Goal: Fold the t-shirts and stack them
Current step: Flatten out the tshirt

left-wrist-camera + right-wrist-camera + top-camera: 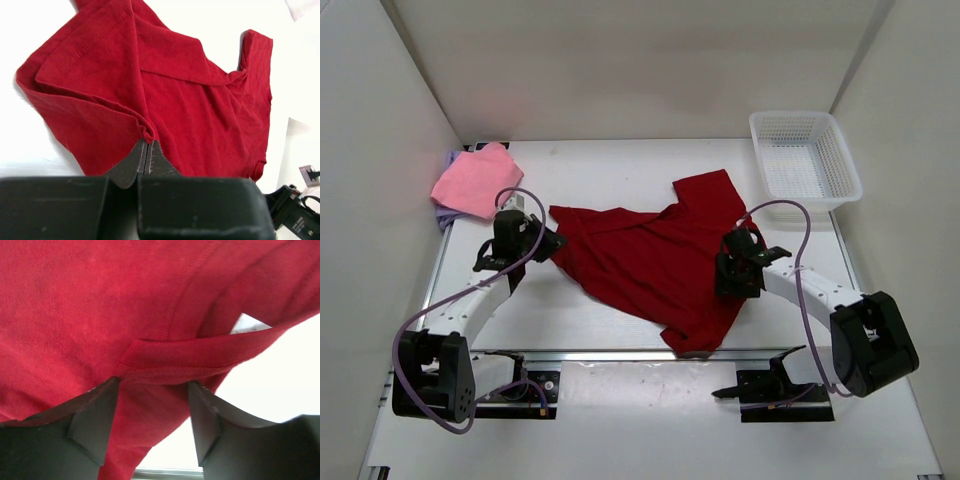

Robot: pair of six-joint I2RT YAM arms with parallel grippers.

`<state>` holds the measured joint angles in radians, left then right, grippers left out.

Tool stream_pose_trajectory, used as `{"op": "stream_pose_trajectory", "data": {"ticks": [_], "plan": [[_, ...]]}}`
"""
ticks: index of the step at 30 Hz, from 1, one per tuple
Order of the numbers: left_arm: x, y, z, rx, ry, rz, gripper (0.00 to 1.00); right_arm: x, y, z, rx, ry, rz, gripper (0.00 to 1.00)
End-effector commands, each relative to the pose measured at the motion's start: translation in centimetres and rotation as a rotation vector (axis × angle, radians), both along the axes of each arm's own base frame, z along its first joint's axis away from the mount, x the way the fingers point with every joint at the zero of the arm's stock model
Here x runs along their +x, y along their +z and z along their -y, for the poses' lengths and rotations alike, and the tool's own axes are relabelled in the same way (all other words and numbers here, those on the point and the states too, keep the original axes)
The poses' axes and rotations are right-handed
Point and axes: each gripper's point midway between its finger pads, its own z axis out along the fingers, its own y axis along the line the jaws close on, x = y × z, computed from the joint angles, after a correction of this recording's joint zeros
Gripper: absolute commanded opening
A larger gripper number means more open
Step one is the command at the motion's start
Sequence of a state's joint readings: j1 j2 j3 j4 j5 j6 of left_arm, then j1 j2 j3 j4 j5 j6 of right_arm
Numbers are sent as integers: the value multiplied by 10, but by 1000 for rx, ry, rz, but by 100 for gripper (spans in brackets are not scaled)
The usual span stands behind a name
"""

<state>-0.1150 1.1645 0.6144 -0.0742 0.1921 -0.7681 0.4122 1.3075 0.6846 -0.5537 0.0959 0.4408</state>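
Left arm (pixel 470 295) and right arm (pixel 810 285) are stretched low to the rumpled dark red shirt (pixel 650 265); its left edge is pinched in the clenched left gripper (pixel 146 145); the right gripper (pixel 152 390) is held released at its right hem; bare table (pixel 610 175) is seen beyond its far edge.

the top view looks down from above and behind the arm bases, far enough off to take in the whole table (pixel 620 170). the left wrist view sits low behind its own jaws, facing across the dark red t-shirt (pixel 190 100) at close range. the right wrist view is closer yet, with red cloth filling it beyond its jaws. all three views share that shirt.
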Motion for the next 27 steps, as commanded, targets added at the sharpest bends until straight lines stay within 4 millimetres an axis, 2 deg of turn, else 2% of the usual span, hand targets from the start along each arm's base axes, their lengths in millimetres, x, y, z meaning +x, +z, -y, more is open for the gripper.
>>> {"op": "stream_pose_trajectory", "data": {"ticks": [1, 4, 9, 10, 12, 14, 17, 18, 19, 20, 21, 22, 23, 24, 25, 26, 27], "plan": [[7, 13, 5, 8, -15, 40, 0, 20, 14, -22, 44, 51, 70, 57], [9, 20, 4, 14, -11, 54, 0, 29, 19, -29, 44, 61, 77, 62], [8, 19, 4, 16, -8, 51, 0, 22, 7, -19, 25, 43, 25, 56], [9, 18, 3, 18, -8, 52, 0, 24, 11, -18, 27, 36, 39, 55], [7, 13, 4, 15, -11, 41, 0, 23, 8, -13, 27, 28, 43, 40], [9, 14, 5, 0, -9, 43, 0, 27, 5, -8, 18, 28, 32, 37], [11, 14, 11, -6, -17, 42, 0, 35, -1, -4, -20, 41, -4, 23], [14, 17, 11, -10, -13, 49, 0, 42, 4, -8, -11, 46, 7, 9], [18, 23, 9, -15, -10, 59, 0, 52, 12, -14, 7, 48, 31, 0], [25, 30, 8, -39, -7, 64, 0, 58, 21, -24, 34, 85, 56, 0], [29, 33, 3, -56, -3, 62, 0, 71, 39, -39, 78, 111, 105, 0], [39, 47, 1, -69, 5, 86, 0, 91, 63, -53, 121, 134, 164, 0], [50, 61, -7, -78, 21, 100, 0, 107, 95, -76, 203, 191, 217, 0], [56, 65, -15, -105, 34, 91, 0, 110, 116, -93, 259, 234, 239, 0], [68, 83, -31, -143, 64, 119, 0, 125, 152, -107, 299, 261, 299, 0], [77, 111, -38, -171, 76, 172, 0, 138, 199, -124, 326, 299, 394, 0], [82, 132, -49, -203, 83, 200, 0, 136, 219, -136, 324, 352, 423, 0]]}}
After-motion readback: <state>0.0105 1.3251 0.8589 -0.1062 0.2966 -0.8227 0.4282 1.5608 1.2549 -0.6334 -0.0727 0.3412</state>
